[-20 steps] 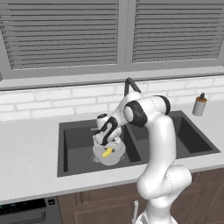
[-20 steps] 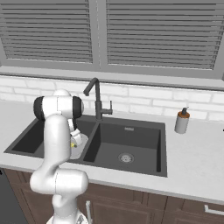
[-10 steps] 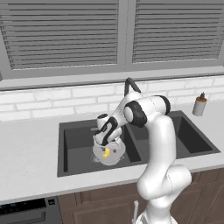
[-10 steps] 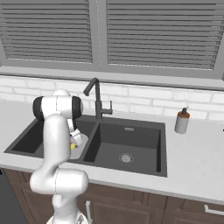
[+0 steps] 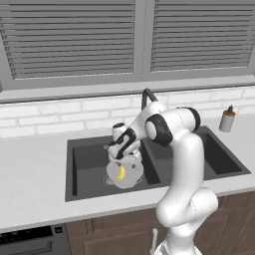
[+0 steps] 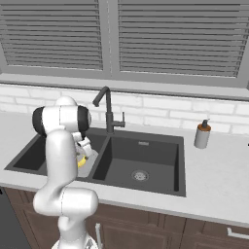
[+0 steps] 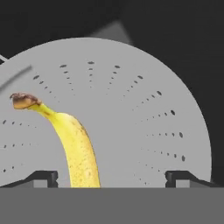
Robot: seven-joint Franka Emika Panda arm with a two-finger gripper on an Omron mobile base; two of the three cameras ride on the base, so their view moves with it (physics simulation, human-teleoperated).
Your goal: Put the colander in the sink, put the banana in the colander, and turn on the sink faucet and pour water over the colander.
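Observation:
The light grey perforated colander (image 5: pixel 130 175) (image 7: pixel 140 109) sits in the left basin of the dark sink (image 5: pixel 89 159) (image 6: pixel 141 151). The yellow banana (image 5: pixel 121 173) (image 7: pixel 78 151) (image 6: pixel 81 162) lies inside the colander, dark stem end up in the hand view. My gripper (image 5: pixel 119 158) (image 7: pixel 112 178) hangs just above the colander, open. Its fingertips (image 7: pixel 43 177) stand wide apart on either side of the banana and touch nothing. The dark gooseneck sink faucet (image 6: pixel 108 109) (image 5: pixel 145 97) stands behind the divider between the basins, partly hidden by my arm in the left base view.
A soap bottle (image 5: pixel 227 119) (image 6: pixel 202 134) stands on the counter right of the sink. The right basin (image 6: pixel 140 165) holds just its silver drain. A brick backsplash and a window with blinds close off the back.
The jaws have spread from nearly shut to wide open, letting go of the banana, which now rests in the colander. The arm has barely moved.

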